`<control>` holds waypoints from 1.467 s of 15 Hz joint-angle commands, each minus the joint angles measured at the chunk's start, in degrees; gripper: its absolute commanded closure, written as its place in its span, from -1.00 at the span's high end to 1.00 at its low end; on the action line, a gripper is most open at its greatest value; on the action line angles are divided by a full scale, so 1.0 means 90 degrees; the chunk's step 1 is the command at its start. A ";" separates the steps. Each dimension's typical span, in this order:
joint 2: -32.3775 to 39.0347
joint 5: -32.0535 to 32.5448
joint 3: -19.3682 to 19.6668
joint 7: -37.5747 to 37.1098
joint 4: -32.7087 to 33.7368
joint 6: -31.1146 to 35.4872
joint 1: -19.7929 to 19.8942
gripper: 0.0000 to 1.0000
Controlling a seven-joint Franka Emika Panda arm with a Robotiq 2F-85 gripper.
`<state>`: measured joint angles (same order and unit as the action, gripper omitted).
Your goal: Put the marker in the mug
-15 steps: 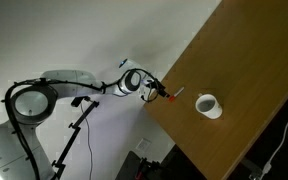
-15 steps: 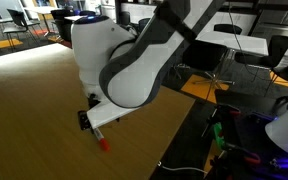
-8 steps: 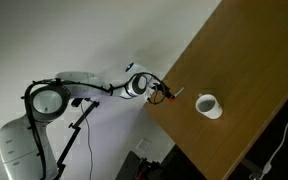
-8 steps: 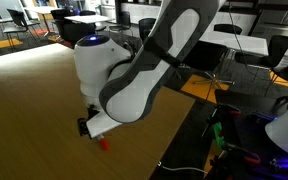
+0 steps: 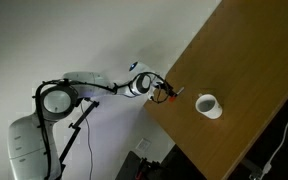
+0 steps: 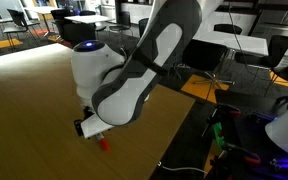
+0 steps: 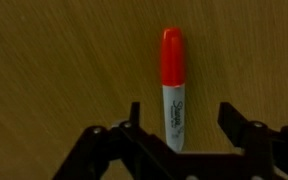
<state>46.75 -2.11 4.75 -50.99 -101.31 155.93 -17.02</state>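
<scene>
Pincer [image 7: 179,113] spread apart — marker [image 7: 172,78] flat on table [image 7: 54,60], pale end between its jaws.

Most likely an open-plan office doubling as a robotics lab; rows of pale desks [image 6: 246,30] with dark swivel chairs [image 6: 279,48] in an exterior view, more seating [image 6: 34,18] far at the back; a broad wooden table [image 6: 34,100] beneath a white robot arm [image 6: 124,80]; a black tripod stand [image 5: 76,128] against a plain white wall [image 5: 84,30]; tangled cables [image 6: 216,130] with a small coloured glow just off the table's edge.
</scene>
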 commanded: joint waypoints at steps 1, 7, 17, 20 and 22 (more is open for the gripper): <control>0.0198 -0.0230 -0.0059 0.0109 0.0329 -0.0074 0.0139 0.50; 0.0426 -0.0359 -0.0059 0.0121 0.0585 -0.0138 0.0222 0.25; 0.0554 -0.0319 -0.0003 0.0099 0.0825 -0.0208 0.0171 -0.88; 0.0316 -0.0334 -0.0011 0.0103 0.0624 -0.0200 0.0174 -0.88; 0.0042 -0.0422 -0.0165 0.0262 0.0399 -0.0175 0.0325 -0.88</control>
<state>51.14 -4.08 4.74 -50.89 -95.20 155.77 -15.47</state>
